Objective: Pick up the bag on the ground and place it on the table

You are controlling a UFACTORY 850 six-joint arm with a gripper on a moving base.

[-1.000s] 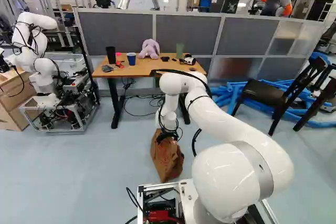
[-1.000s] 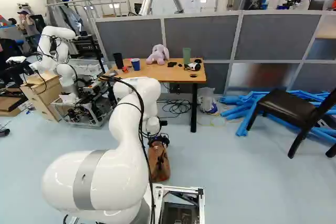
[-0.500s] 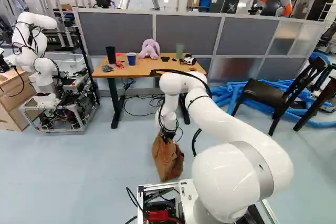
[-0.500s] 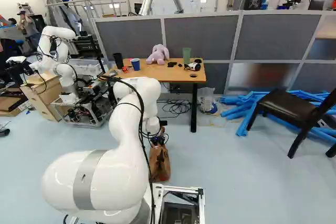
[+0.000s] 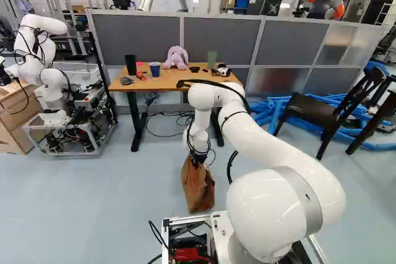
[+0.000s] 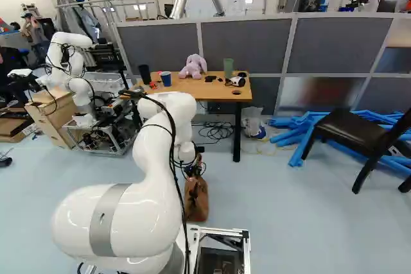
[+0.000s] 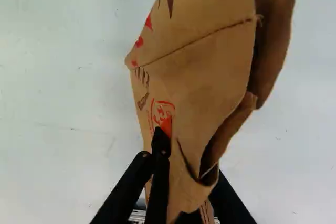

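Observation:
At the arm's end, my gripper (image 5: 197, 157) points down at the top of the brown paper bag (image 5: 198, 187), low over the floor beyond the base. From the wrist, the gripper (image 7: 185, 179) is shut on the bag (image 7: 205, 72), its creased paper pinched between the two fingers. Red print shows beside one fingertip, and a fold of the bag hides much of the other finger. Whether the bag's bottom touches the floor I cannot tell. The wooden table (image 5: 162, 83) stands farther off, behind the bag.
On the table are a black cup (image 5: 130, 64), a blue cup (image 5: 154, 69), a purple plush toy (image 5: 176, 58), a green cup (image 6: 228, 67) and small items. Cables (image 6: 217, 131) lie beneath it. Another robot (image 5: 46, 60) stands left; a dark chair (image 6: 350, 134) and blue tubes (image 6: 292, 138) are right.
The gripper has closed on the bag's top, drawing the paper together. The bag looks narrower and has shifted slightly under the gripper. The base and the rest of the arm have hardly moved.

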